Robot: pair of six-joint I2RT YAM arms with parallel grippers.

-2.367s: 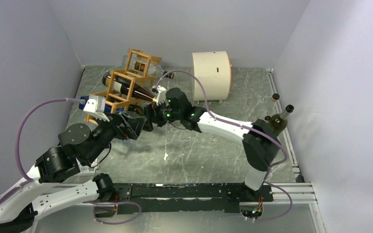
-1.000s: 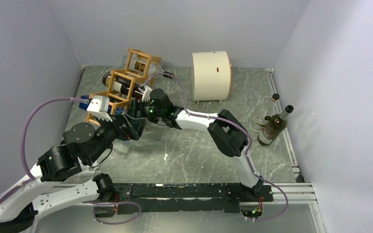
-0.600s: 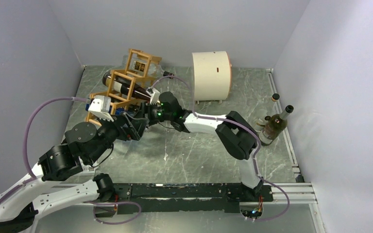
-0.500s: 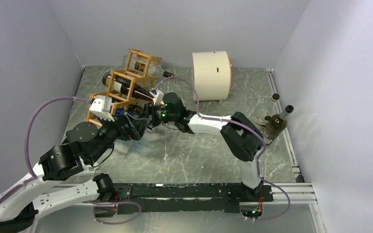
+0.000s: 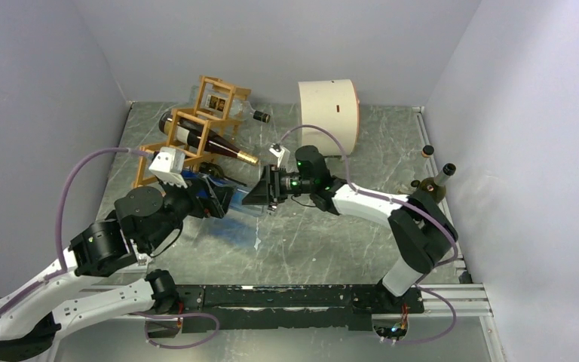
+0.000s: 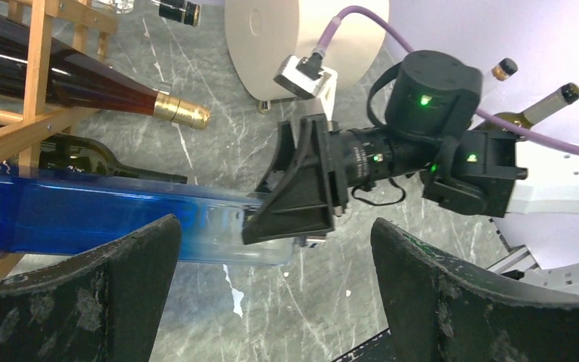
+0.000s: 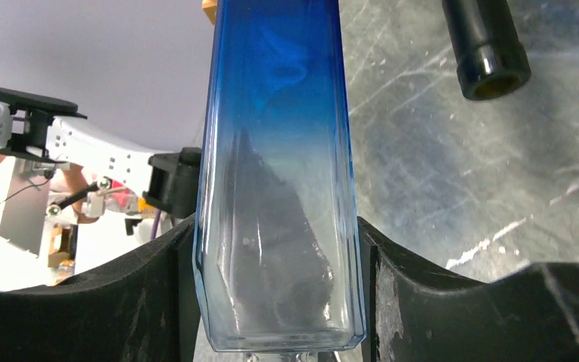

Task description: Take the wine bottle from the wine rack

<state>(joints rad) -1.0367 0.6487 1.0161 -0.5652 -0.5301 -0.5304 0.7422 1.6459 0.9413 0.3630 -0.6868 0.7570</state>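
Note:
The orange-brown wooden wine rack (image 5: 196,124) stands at the back left. A dark wine bottle with gold foil (image 5: 211,142) lies in one cell, and a dark green bottle (image 6: 98,162) lies lower down. My right gripper (image 5: 260,192) is shut on the clear end of a square blue glass bottle (image 6: 83,222), which lies level well above the table. The bottle's blue end reaches to the rack's lowest cell. In the right wrist view both fingers (image 7: 158,286) press the bottle's (image 7: 279,151) sides. My left gripper (image 6: 275,225) is open and empty, close beside this bottle.
A cream cylindrical drum (image 5: 328,117) stands at the back centre. At the right edge a green wine bottle (image 5: 430,188) stands upright, with a small brown object (image 5: 427,151) beyond it. A clear bottle's black cap (image 5: 260,117) pokes out of the rack's top cell.
My right gripper closed on the blue bottle's end and drew back to the right, pulling the bottle out from the rack. The left arm shifted slightly to the right.

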